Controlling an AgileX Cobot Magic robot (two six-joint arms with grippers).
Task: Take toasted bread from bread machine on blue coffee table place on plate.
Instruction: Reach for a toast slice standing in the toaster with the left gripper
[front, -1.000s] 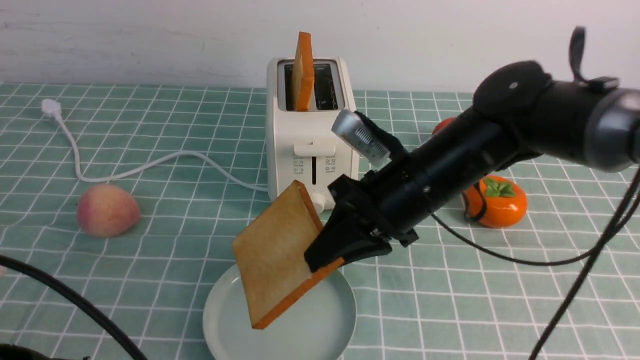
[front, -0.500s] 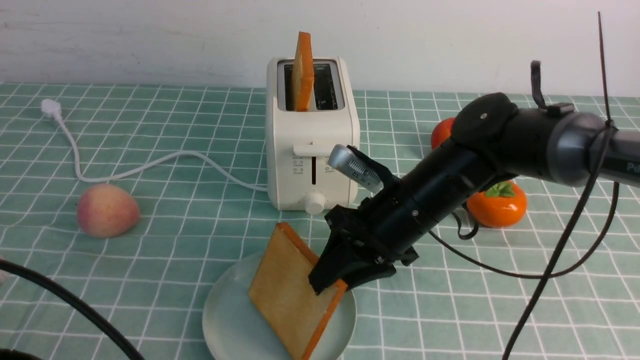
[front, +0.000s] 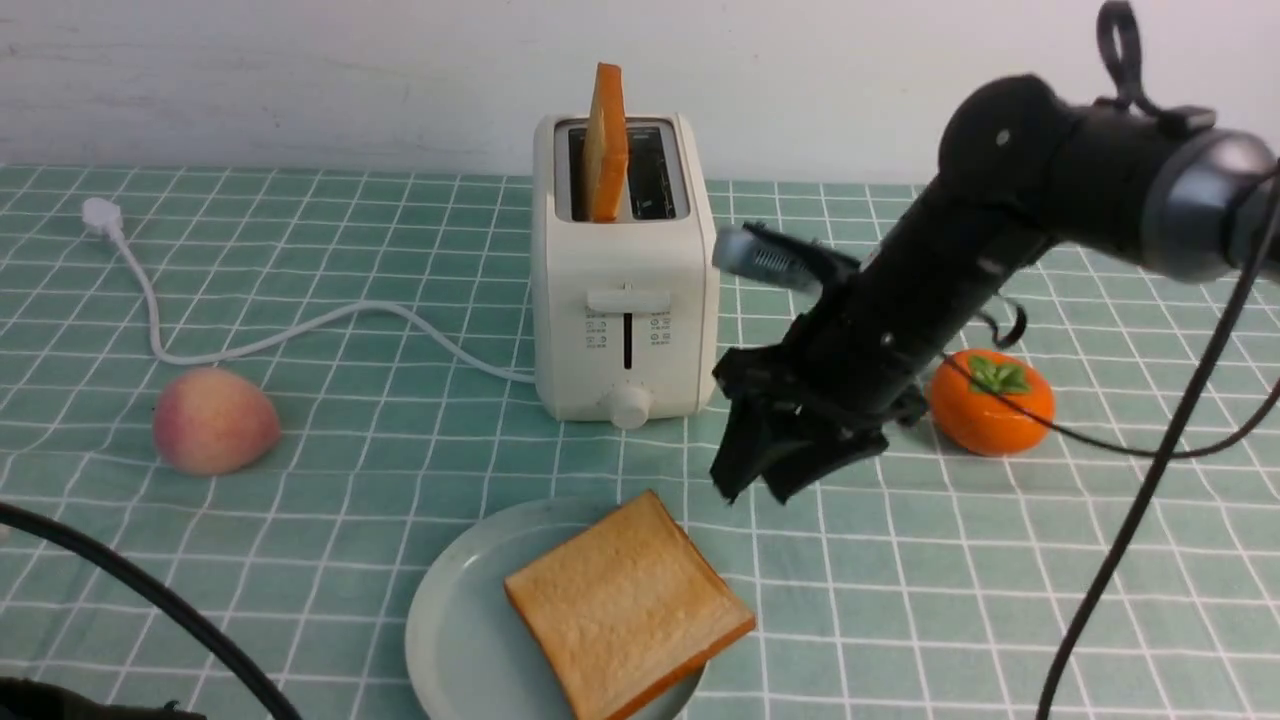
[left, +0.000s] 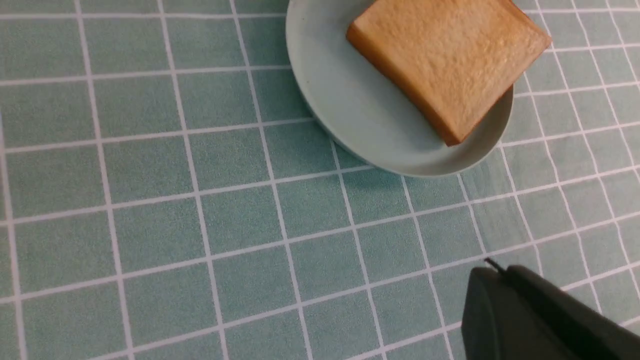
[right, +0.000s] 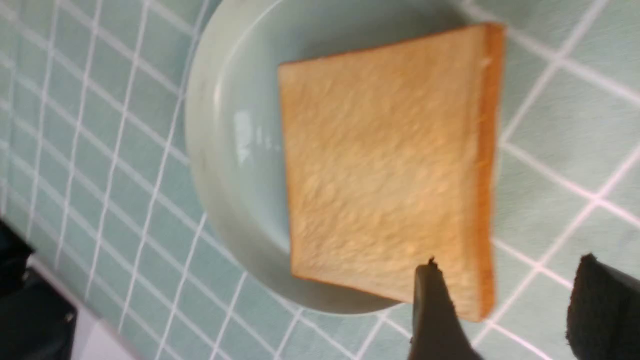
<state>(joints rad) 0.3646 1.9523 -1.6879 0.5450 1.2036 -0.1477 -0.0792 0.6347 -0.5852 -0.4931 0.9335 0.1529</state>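
Over at the far left of the blue coffee table, its teal cloth ruled in white squares, a white plug lies near the back wall. Its power cord snakes across to the bread machine. A peach sits alone in front of that cord, well apart from everything else. The left arm barely shows from where I stand. Its wrist camera catches the left gripper hanging over bare cloth near the plate, with its fingers pressed together and gripping nothing.

Toward the middle, the bread machine stands upright with its lever and knob facing me. One slice of toasted bread stands on edge in its left slot, poking well above the top. Nearer to me, the plate carries the second slice, which lies flat and face up. The slice's right corner hangs past the rim.

Just right of that, the right gripper hovers above the cloth, pointing down between the plate and the bread machine's right side. Its fingers are spread apart with nothing between them, clear of the toast. In its wrist camera the dark fingertips frame a gap over the slice's crust edge. Farther right, an orange persimmon rests on the cloth beyond the arm.
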